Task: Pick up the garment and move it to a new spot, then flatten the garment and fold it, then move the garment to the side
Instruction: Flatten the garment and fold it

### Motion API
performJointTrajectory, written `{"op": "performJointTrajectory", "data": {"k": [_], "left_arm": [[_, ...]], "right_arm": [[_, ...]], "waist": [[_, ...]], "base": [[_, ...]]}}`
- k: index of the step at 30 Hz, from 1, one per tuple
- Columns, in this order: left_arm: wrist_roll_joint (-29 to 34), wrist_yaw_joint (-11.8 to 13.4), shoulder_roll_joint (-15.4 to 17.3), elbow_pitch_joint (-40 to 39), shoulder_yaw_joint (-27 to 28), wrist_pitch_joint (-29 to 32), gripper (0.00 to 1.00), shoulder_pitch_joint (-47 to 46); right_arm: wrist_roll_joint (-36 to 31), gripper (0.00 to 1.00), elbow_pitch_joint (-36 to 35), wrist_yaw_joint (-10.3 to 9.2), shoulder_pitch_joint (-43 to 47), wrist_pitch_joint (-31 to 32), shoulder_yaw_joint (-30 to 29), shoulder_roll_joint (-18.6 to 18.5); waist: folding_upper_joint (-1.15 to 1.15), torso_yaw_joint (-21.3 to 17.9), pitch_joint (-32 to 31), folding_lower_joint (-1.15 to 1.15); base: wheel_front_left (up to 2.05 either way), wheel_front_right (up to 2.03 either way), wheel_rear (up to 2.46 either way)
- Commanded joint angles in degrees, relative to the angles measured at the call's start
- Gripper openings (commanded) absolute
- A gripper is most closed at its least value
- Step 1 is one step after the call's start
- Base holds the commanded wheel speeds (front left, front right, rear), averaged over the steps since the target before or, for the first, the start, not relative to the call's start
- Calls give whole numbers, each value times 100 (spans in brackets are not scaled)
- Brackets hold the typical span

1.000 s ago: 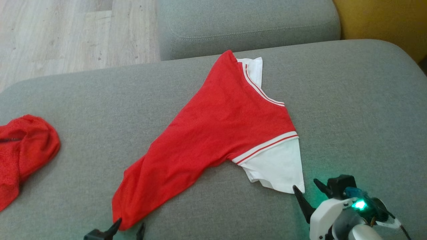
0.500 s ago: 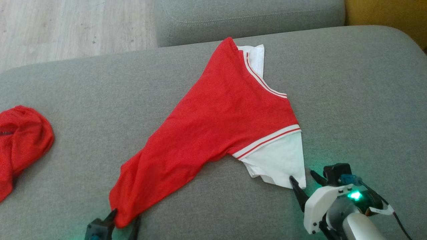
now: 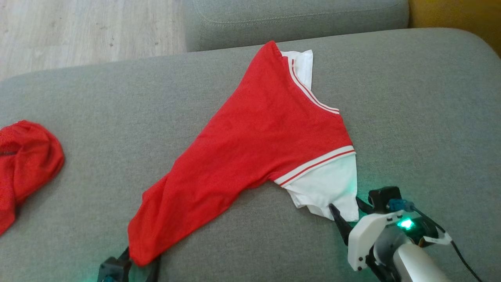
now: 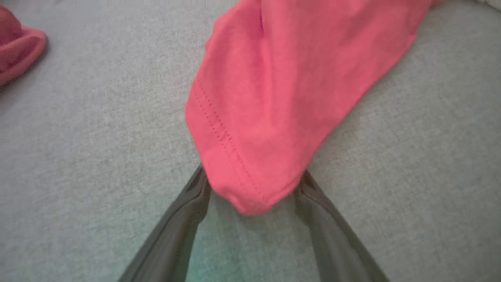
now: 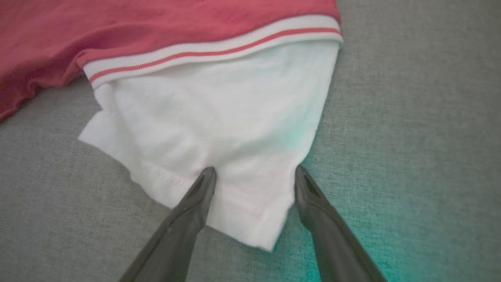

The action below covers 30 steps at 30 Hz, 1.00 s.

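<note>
The garment is a red jersey with white sleeves and striped trim, lying slantwise on a grey couch seat. Its red hem corner sits between the spread fingers of my left gripper, which is open at the bottom edge of the head view. The white sleeve points at my right arm. My right gripper is open, its fingers straddling the sleeve's lower corner, also seen in the head view. No lettering is visible.
A smaller red cloth lump lies at the seat's left edge. Another grey cushion stands behind the seat, wooden floor at the upper left, and something yellow at the upper right.
Both grippers have advanced onto the garment: the left over the red hem corner, the right over the white sleeve corner. The head camera has shifted slightly. Both stay open.
</note>
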Motion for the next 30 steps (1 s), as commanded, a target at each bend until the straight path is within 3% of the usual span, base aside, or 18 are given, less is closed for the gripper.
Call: {"op": "performJointTrajectory", "data": {"k": [1, 5, 6, 7, 9, 10, 12, 14, 16, 22, 27, 30], "left_arm": [[-39, 58, 14, -70, 189, -114, 99, -315], [-68, 85, -44, 34, 168, -252, 94, -428], [-68, 92, -50, 60, 161, -278, 87, -450], [-71, 97, -61, 87, 152, -301, 79, -470], [-80, 101, -81, 143, 130, -337, 75, -502], [-88, 99, -90, 165, 119, -359, 70, -517], [-101, 100, -99, 205, 105, -397, 56, -540], [-105, 104, -99, 217, 101, -417, 56, -549], [-114, 118, -85, 224, 95, -469, 64, -576], [-140, 127, -41, 178, 77, -482, 68, -620], [-157, 134, -41, 108, 34, -476, 56, -651], [-160, 139, -33, 22, 4, -464, 51, -664]], "right_arm": [[33, 100, 37, -4, -120, 5, 225, 76], [54, 100, 159, -4, -207, -19, 252, 96], [74, 99, 189, -4, -222, -20, 263, 105], [93, 87, 216, -4, -235, -25, 273, 113], [111, 69, 275, -4, -255, -31, 299, 122], [117, 52, 302, -4, -265, -35, 310, 124], [130, 41, 350, -4, -279, -46, 330, 128], [135, 41, 372, -4, -284, -51, 334, 128], [134, 51, 427, -4, -307, -87, 310, 124], [129, 61, 512, -4, -343, -161, 310, 133], [142, 49, 567, -4, -362, -208, 323, 144], [138, 47, 616, -4, -373, -223, 316, 148]], "waist": [[0, -5, 11, 0], [0, -14, 32, 0], [0, -18, 34, 0], [0, -20, 35, 0], [0, -27, 31, 0], [0, -31, 29, 0], [0, -42, 18, 0], [0, -48, 14, 0], [0, -61, 8, 0], [0, -77, -20, 0], [0, -87, -41, 0], [0, -92, -52, 0]], "base": [[0, 0, 0], [0, 0, 0], [0, 0, 0], [0, 0, 0], [0, 0, 0], [0, 0, 0], [0, 0, 0], [0, 0, 0], [0, 0, 0], [0, 0, 0], [0, 0, 0], [0, 0, 0]]}}
